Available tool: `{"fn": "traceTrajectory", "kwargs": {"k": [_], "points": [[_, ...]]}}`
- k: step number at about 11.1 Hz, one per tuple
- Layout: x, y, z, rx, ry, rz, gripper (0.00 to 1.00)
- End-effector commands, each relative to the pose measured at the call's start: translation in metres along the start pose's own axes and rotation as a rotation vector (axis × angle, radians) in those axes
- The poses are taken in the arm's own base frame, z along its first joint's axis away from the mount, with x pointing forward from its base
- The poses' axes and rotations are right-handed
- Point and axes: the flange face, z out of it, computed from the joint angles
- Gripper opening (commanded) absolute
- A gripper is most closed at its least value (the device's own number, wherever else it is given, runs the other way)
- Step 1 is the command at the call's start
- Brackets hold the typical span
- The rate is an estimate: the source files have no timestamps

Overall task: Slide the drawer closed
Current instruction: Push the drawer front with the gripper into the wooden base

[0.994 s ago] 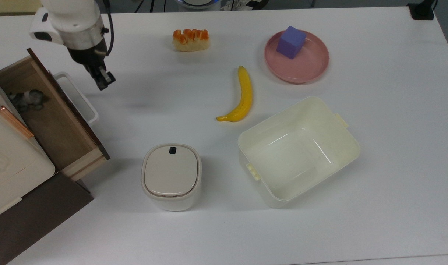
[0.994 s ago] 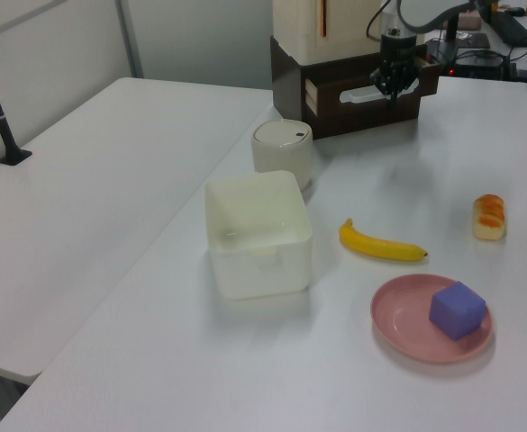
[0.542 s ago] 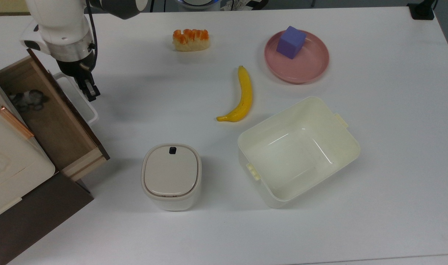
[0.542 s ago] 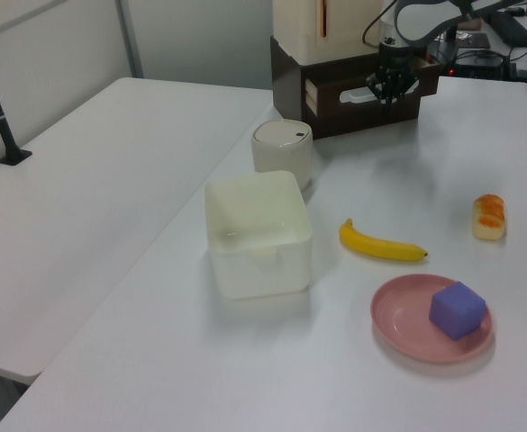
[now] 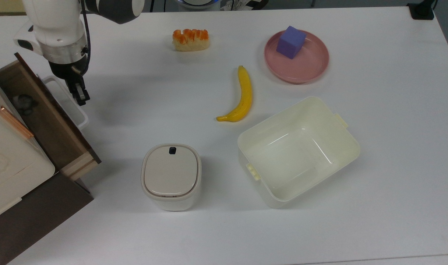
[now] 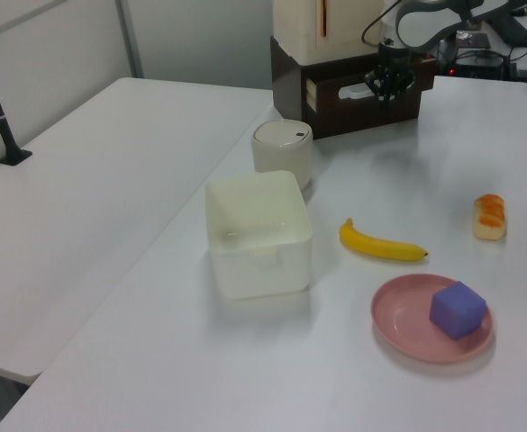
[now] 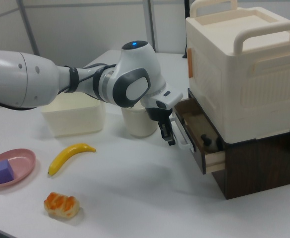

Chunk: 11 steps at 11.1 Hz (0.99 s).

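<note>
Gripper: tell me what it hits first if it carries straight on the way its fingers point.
The gripper points downward beside the drawer's white handle. Straight on, it would probably meet the table just next to the handle, though depth is unclear and it may catch the handle itself.

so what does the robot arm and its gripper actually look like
The arm has glossy white rounded shells with dark grey joint sections and a small blue light on top of one joint. A silver metal ring sits above the black gripper, whose fingers are dark and slim. A black cable runs along the wrist.
</note>
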Motion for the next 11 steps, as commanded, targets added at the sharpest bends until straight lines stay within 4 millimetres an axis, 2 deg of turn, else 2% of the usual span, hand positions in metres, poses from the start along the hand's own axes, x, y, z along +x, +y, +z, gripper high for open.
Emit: {"fn": "traceTrajectory", "kwargs": {"k": [1, 4, 7, 11], "points": [[0.028, 0.011, 0.023, 0.008, 0.087, 0.035, 0.0], [0.037, 0.007, 0.027, 0.016, 0.147, 0.01, 0.0], [0.05, 0.0, 0.043, 0.001, 0.214, 0.01, 0.0], [0.06, -0.001, 0.045, 0.004, 0.268, -0.002, 0.0]]}}
